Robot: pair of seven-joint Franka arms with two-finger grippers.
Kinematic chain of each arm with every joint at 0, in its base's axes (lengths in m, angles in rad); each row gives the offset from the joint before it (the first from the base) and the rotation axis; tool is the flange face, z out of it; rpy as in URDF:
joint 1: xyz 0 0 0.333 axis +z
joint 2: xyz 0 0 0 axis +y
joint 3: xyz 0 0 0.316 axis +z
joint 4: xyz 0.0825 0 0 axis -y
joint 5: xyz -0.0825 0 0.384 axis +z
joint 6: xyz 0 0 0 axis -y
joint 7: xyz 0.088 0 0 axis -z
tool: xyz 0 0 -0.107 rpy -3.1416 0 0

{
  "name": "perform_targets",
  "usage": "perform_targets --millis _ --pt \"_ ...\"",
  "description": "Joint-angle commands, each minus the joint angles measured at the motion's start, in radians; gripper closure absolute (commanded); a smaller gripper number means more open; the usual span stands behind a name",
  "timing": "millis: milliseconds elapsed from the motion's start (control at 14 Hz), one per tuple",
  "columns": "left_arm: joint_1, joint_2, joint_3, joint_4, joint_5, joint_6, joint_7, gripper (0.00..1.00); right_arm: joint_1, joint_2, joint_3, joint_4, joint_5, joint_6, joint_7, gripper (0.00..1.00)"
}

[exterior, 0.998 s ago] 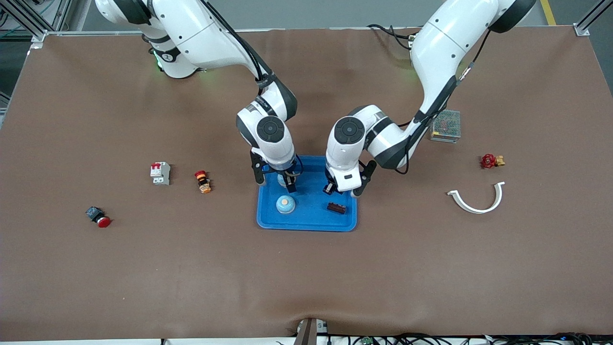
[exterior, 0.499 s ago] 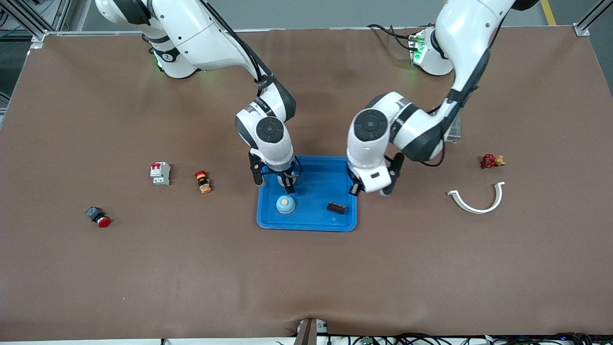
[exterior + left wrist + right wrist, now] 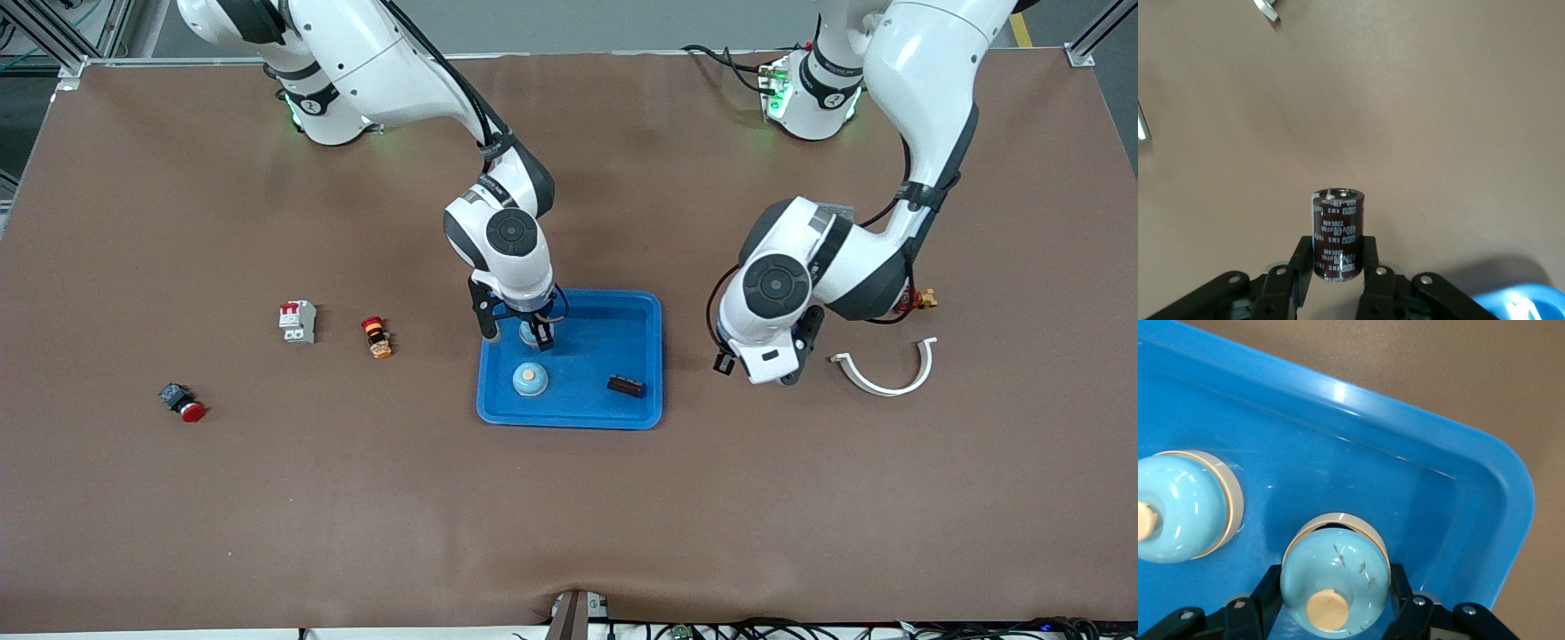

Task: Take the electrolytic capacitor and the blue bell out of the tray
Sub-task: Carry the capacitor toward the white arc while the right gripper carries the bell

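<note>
A blue tray [image 3: 636, 307] sits mid-table. In it rest a light-blue bell [image 3: 530, 380] and a dark capacitor [image 3: 625, 386] lying on its side. My right gripper [image 3: 523, 333] is over the tray, shut on a second light-blue bell [image 3: 531, 330]. The right wrist view shows this held bell [image 3: 1335, 577], my right gripper [image 3: 1335, 593], the resting bell [image 3: 1181, 503] and the tray [image 3: 1405, 480]. My left gripper [image 3: 756, 366] is over bare table beside the tray, toward the left arm's end. In the left wrist view my left gripper [image 3: 1337, 252] is shut on a dark-brown capacitor [image 3: 1337, 230].
A white curved piece [image 3: 885, 378], a red valve [image 3: 907, 298] and a mesh box [image 3: 840, 212] lie toward the left arm's end. A circuit breaker [image 3: 298, 321], an orange-red button [image 3: 377, 337] and a red push button [image 3: 182, 402] lie toward the right arm's end.
My left gripper has moved with its capacitor from over the tray to over bare table, toward the left arm's end. My right gripper has stayed over the tray and closed on its bell.
</note>
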Motion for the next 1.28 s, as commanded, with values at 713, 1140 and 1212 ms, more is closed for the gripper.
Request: perform_targets --millis 713,1140,1212 --pt "0.168 -0.001 -0.004 -0.147 0.006 0.060 0.297 1.00 -0.138 -0.110 0.015 0.242 0.111 -0.510 -0.490 1.00" --pt "0.216 0.008 -0.005 -0.201 0.042 0.107 0.297 1.00 -0.278 -0.207 0.008 0.233 0.088 -0.685 -0.992 1.00" --pt "0.216 0.014 -0.004 -0.216 0.047 0.139 0.297 1.00 -0.296 -0.213 0.007 0.233 0.065 -0.705 -1.076 1.00"
